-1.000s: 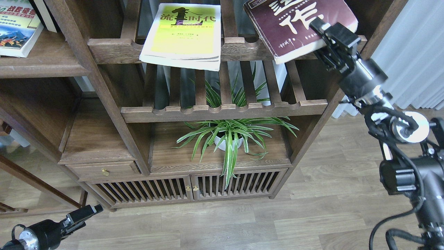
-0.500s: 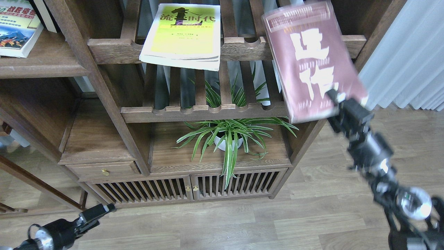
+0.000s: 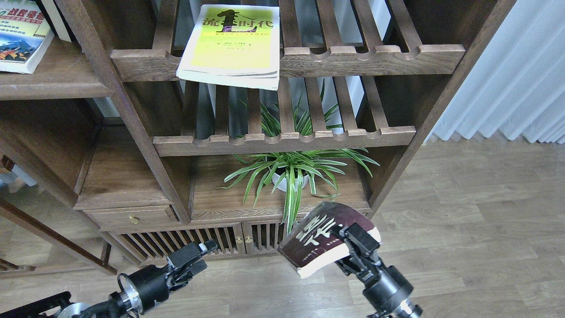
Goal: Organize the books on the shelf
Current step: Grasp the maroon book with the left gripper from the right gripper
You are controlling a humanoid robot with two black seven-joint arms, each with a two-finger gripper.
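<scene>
The thick maroon book [image 3: 320,236] with big white characters is clamped at its lower right edge in my right gripper [image 3: 353,243], in mid-air in front of the cabinet, tilted. The large yellow-green book [image 3: 234,44] lies on the upper slatted rack and overhangs its front rail. The smaller cream book [image 3: 20,37] with the blue photo lies on the solid dark-brown shelf [image 3: 57,86] at top left. My left gripper [image 3: 201,256] is at bottom left, holding nothing; its fingers are too dark to tell whether they are open or closed.
A spider plant in a white pot [image 3: 291,174] stands on the cabinet top under the lower slatted rack [image 3: 282,141]. A small drawer [image 3: 132,217] and slatted doors [image 3: 194,240] are below. White curtains [image 3: 507,88] hang at the right, above the wooden floor.
My right arm swung the maroon book off the upper rack, down and to the left, to mid-air well above the floor. My left arm moved right and up.
</scene>
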